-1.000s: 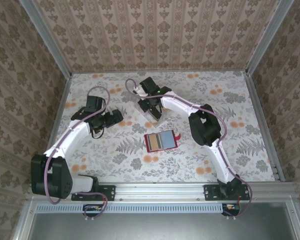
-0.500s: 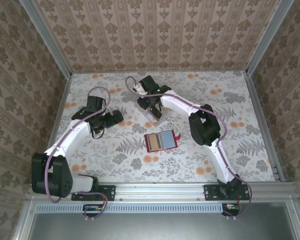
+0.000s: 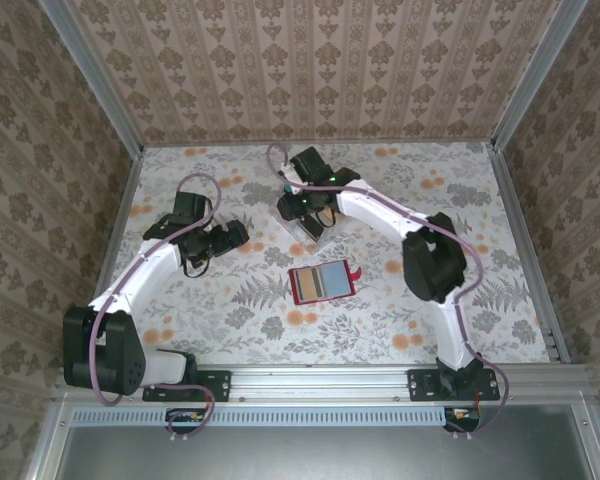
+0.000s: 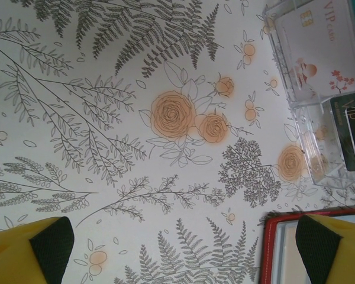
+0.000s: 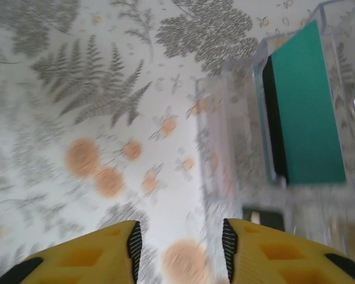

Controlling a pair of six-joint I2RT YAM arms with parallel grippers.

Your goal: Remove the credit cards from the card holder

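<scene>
**Both grippers empty, cards yet to come out of the red holder**

On the left, the left gripper hangs over the floral-printed tabletop with its jaws spread wide and nothing between them. Its wrist view shows the yellow, black-padded fingers far apart, with the near corner of the flat red card holder just inside the right-hand one.

Right of it, toward the far middle of the table, stands a clear plastic card rack. The right gripper hovers directly over it. In its wrist view the right gripper's fingers are parted and grip nothing, and a teal card stands upright in a slot of the rack just beyond.

Slightly nearer lies the small red card holder, open and flat, close to the rack but apart from it. Pale blue-grey credit cards appear to sit in its pockets.

As I judge it, this is the pause between pulls, with no card in transit. The next move calls for the right gripper to swing nearer and lower onto the holder, then pinch a thin card edge. The left gripper may need to pin the holder so it does not slide.
</scene>
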